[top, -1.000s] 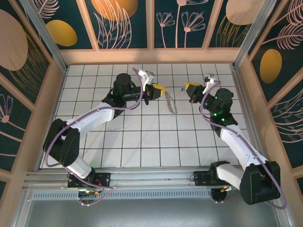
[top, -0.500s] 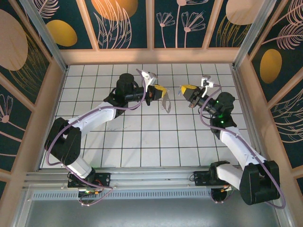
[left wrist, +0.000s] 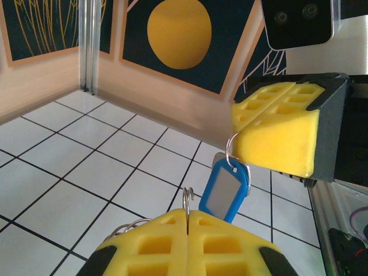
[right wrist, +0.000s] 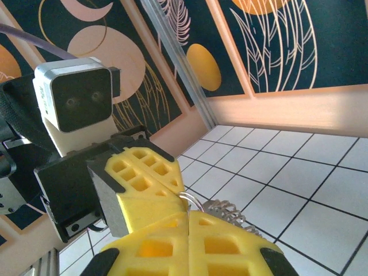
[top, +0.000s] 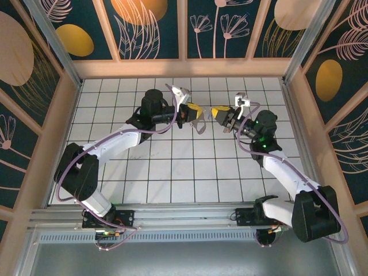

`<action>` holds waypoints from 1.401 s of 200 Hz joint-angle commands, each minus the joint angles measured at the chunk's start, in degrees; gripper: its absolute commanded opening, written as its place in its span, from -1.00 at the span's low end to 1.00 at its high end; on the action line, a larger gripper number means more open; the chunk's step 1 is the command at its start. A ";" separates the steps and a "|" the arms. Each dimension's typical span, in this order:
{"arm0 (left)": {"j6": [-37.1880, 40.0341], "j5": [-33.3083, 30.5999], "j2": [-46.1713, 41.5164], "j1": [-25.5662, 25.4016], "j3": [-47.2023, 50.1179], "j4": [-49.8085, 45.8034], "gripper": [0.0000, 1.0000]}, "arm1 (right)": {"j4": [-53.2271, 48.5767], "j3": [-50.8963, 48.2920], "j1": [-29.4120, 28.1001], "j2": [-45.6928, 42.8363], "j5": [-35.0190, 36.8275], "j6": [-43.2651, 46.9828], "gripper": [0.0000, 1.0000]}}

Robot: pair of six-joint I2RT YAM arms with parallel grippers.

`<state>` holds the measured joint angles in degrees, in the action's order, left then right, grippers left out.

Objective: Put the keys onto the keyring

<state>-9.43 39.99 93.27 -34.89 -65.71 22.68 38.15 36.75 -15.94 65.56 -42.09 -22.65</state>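
- The left gripper point(top: 195, 110) hung over the far middle of the white tiled counter point(top: 172, 172), with its yellow jaws pressed fully together.
- In the left wrist view, the left gripper point(left wrist: 188, 224) pinched a thin metal ring point(left wrist: 187, 198) edge-on in the seam between its pads. More wire loops point(left wrist: 129, 228) showed just to the left of them.
- The keyring point(top: 199, 125) hung from those jaws as a pale brownish strap, drooping below and slightly right of the gripper. Whether its lower end touched the tiles could not be told.
- The right gripper point(top: 218, 113) faced the left one from the right side. The two tips were near each other but apart, and its jaws were also closed tight.
- Seen from the left wrist, the right gripper's yellow pad point(left wrist: 276, 135) gripped a small wire loop point(left wrist: 232, 150) at its lower left corner.
- From that loop dangled a blue key tag, tilted. It hung in the air between the two grippers, just above and right of the left pads.
- Any key with the tag was too hidden to make out.
- In the right wrist view, the right gripper point(right wrist: 188, 224) showed a thin wire curve point(right wrist: 192, 200) rising from its closed seam.
- The left gripper's pads point(right wrist: 144, 187) sat just beyond, up and to the left.
- The strap's toothed edge point(right wrist: 227, 210) lay just behind on the right.
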 commanded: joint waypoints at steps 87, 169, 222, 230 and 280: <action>0.28 0.89 0.24 -0.70 -2.23 1.33 -1.00 | -2.03 4.38 -4.01 2.64 0.69 4.28 -1.00; 0.62 1.13 0.02 -0.86 -2.06 1.61 -1.00 | -4.55 5.96 -4.04 4.40 2.43 5.65 -1.00; 0.87 1.99 -0.51 -0.84 -1.45 2.17 -1.00 | -7.00 7.08 -4.02 5.63 5.27 5.87 -1.00; 0.91 2.12 -0.63 -0.81 -1.31 2.32 -1.00 | -7.46 7.24 -3.96 5.76 6.01 5.95 -1.00; 0.95 1.68 -1.34 -0.84 -0.48 3.04 -1.00 | -7.74 6.15 -2.92 4.94 7.02 5.34 -1.00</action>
<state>-9.41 39.59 93.27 -35.24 -66.11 22.92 30.46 41.87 -19.59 70.72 -37.93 -17.89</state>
